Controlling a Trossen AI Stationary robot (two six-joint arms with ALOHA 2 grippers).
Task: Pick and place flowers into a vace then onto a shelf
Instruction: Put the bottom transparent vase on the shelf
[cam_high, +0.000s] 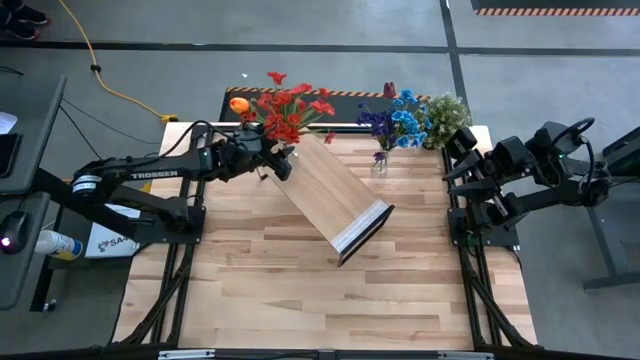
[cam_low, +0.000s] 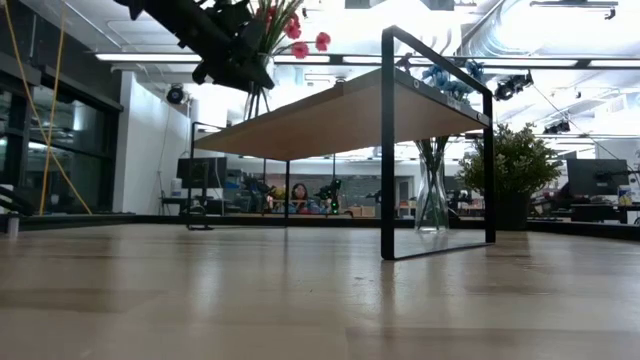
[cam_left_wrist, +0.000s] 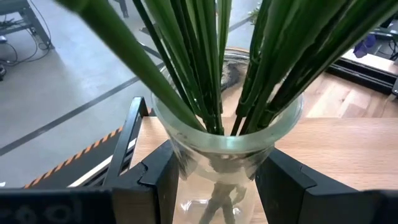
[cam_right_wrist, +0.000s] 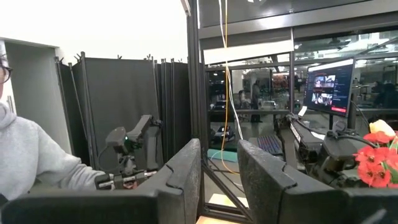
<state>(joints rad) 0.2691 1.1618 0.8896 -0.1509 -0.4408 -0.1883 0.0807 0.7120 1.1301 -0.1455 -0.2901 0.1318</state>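
A clear glass vase (cam_left_wrist: 227, 149) full of green stems, with red and orange flowers (cam_high: 285, 110) on top, is over the far-left end of the shelf (cam_high: 330, 195). My left gripper (cam_high: 270, 160) is shut on the vase. The shelf, a light-wood board on a dark frame, lies slantwise across the table, its white-edged end (cam_high: 362, 228) nearer. Whether the vase's base touches the board, I cannot tell. My right gripper (cam_right_wrist: 219, 180) hangs raised at the table's right edge (cam_high: 458, 150), open with nothing between its fingers. My left gripper pinches the vase's narrow neck just under the flared rim (cam_left_wrist: 180, 163) between its two fingers (cam_left_wrist: 158, 186). The fingers come nearly level from the table's left side, one on each side of the glass. The vase stands upright in the hold, its stems rising above the fingers.
A second glass vase (cam_high: 380, 162) with blue and purple flowers (cam_high: 400, 118) stands on the table behind the shelf's far side. A bushy potted plant (cam_high: 447, 112) stands at the far right. A person (cam_right_wrist: 25, 162) shows beyond the table in the right wrist view.
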